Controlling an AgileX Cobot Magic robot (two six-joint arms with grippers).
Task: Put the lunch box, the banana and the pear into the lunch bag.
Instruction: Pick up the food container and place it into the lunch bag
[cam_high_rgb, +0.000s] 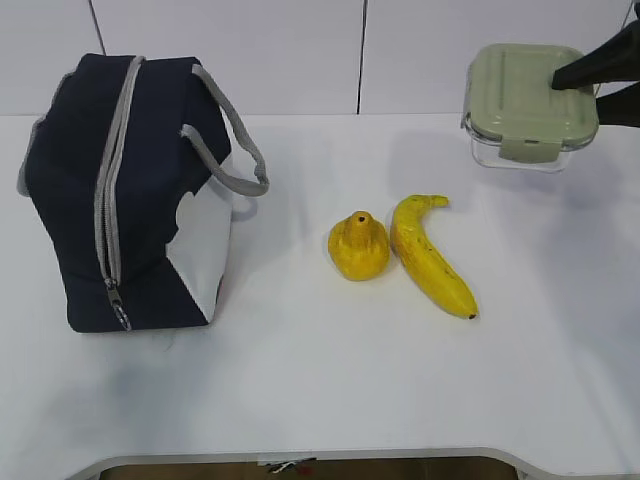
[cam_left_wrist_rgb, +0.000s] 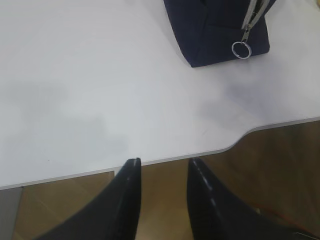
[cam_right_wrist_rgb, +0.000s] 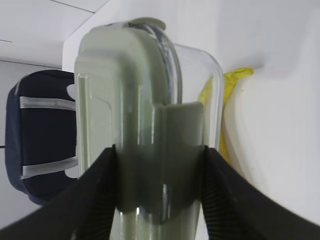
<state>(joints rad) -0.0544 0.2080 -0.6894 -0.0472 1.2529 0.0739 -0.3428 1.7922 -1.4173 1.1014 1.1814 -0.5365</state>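
right wrist view: gripper (cam_right_wrist_rgb: 159, 170) clamps lunch box (cam_right_wrist_rgb: 145, 115), apparently lifted.

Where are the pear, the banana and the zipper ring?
pear (cam_high_rgb: 359, 248), exterior view, middle of its body.
banana (cam_high_rgb: 430, 262), exterior view, mid-length of its peel.
zipper ring (cam_left_wrist_rgb: 240, 49), left wrist view, metal loop.

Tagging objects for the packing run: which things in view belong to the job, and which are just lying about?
Job:
lunch box, clamped in the right gripper
banana
pear
lunch bag, zipped shut

Lying about:
nothing else on the white table; left gripper open, holding nothing
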